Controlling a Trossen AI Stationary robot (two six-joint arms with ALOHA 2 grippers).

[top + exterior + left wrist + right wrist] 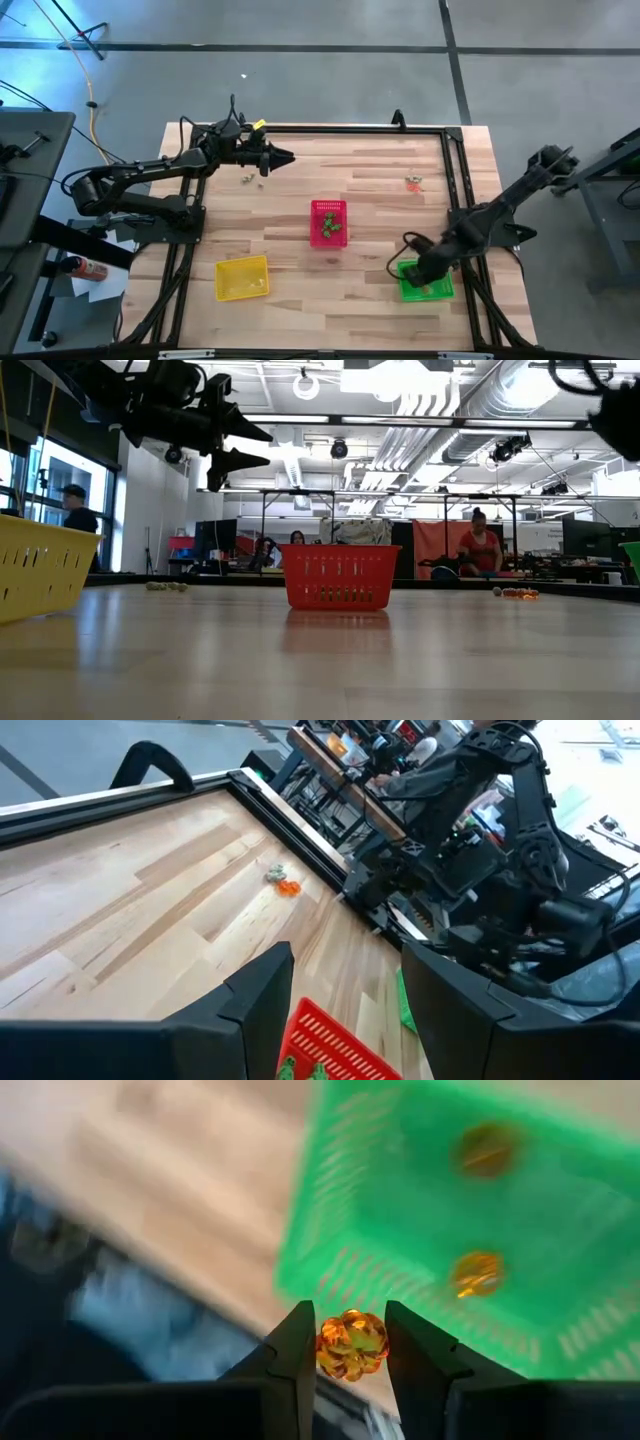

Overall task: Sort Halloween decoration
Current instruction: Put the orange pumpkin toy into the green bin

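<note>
Two dark, near-black jointed arms — left arm (130, 180) and right arm (500, 215) — built of slim tubular links with bulkier joint housings. Black cables loop beside each wrist. Each ends in two flat, wedge-shaped matte-black fingers (250, 1010) — smooth, unmarked.

No text, label, brand, number or sign can be read on anything in these views.

The green basket (425, 280) is partly covered by the right gripper (432, 272) in the high view and blurred in the right wrist view. The far-left trinkets (252, 180) are too small for shape to be told.
</note>
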